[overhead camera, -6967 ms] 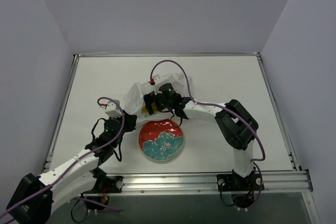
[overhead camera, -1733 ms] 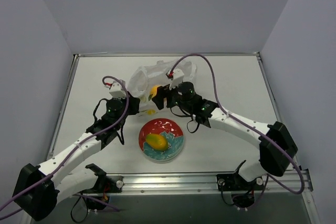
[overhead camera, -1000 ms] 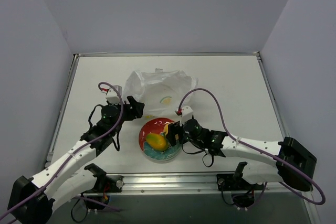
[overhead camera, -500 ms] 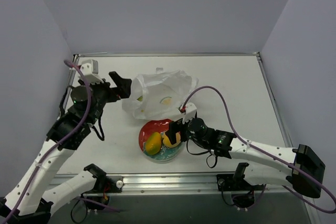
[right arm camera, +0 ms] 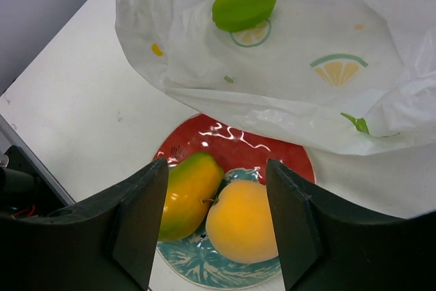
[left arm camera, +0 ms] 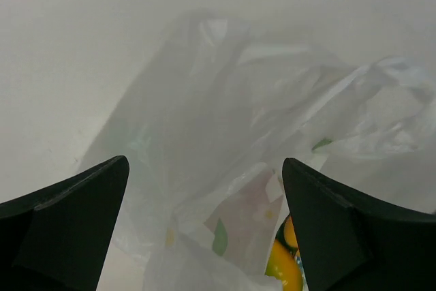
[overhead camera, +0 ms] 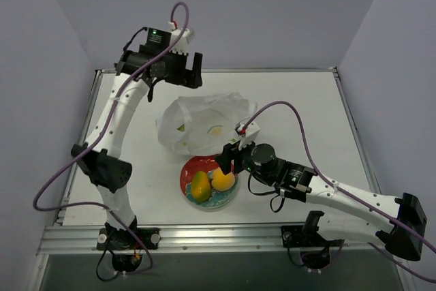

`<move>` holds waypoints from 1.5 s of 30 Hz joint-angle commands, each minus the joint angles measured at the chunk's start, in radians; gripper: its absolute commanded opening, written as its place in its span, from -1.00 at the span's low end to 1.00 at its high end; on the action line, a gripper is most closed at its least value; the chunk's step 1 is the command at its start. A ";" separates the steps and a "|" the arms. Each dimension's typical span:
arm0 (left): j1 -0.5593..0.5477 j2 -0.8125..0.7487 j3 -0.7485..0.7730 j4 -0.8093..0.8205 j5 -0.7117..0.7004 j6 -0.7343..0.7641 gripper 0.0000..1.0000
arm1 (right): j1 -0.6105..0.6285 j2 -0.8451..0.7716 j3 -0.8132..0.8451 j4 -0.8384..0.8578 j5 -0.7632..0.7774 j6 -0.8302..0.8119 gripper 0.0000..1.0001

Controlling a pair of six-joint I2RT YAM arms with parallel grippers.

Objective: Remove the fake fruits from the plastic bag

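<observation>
Trainee: Fruit count on the plate is two, so why does the right gripper hang right over them?

Operator: Its jaws stand apart with nothing between them. The mango-shaped fruit and the round orange fruit lie touching, side by side, on the dish. The plate sits just beside the plastic bag, probably so each carry stays short.

Trainee: And the left gripper, up so high?

Operator: It hangs above the bag's far side, jaws wide and empty, looking down on the film. That likely gives the other arm room, or a view for choosing a pinch point.

Trainee: What is the bag like?

Operator: It is thin, translucent white film, wrinkled and loosely puffed up on the table, printed with little citrus slices. It would crumple and drag rather than hold its shape, so one arm may need to pin or lift it.

Trainee: And the fruits?

Operator: They are glossy, smooth, hard-looking plastic. The round one could roll, and the plate's shallow rim helps keep it there.

Trainee: Anything left?

Operator: A flat green shape shows near one edge of the bag. Whether it is under the film, on top or part of the print cannot be told.
</observation>
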 commanded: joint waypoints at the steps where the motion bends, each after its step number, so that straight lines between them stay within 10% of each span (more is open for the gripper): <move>1: -0.003 0.040 0.011 -0.244 0.210 0.100 0.88 | -0.003 0.015 0.043 0.004 0.011 -0.024 0.10; 14: -0.029 -0.026 -0.316 -0.164 -0.063 0.157 0.95 | -0.069 0.257 0.107 0.133 -0.017 -0.031 0.29; 18: -0.033 -0.026 -0.357 -0.143 -0.167 0.157 0.39 | -0.147 0.403 0.172 0.208 -0.071 -0.054 0.26; 19: -0.035 -0.025 -0.365 -0.135 -0.186 0.157 -0.09 | -0.167 0.428 0.189 0.216 -0.093 -0.056 0.26; 23: -0.038 -0.016 -0.387 -0.084 -0.299 0.157 -0.94 | -0.217 0.584 0.270 0.228 -0.126 -0.068 0.15; 29: -0.041 -0.066 -0.457 0.136 -0.486 0.126 -0.95 | -0.217 0.722 0.223 0.295 -0.101 -0.041 -0.82; 45: -0.001 -0.126 -0.629 0.552 -0.734 0.054 -0.95 | -0.131 0.522 0.103 0.276 -0.022 0.009 -0.96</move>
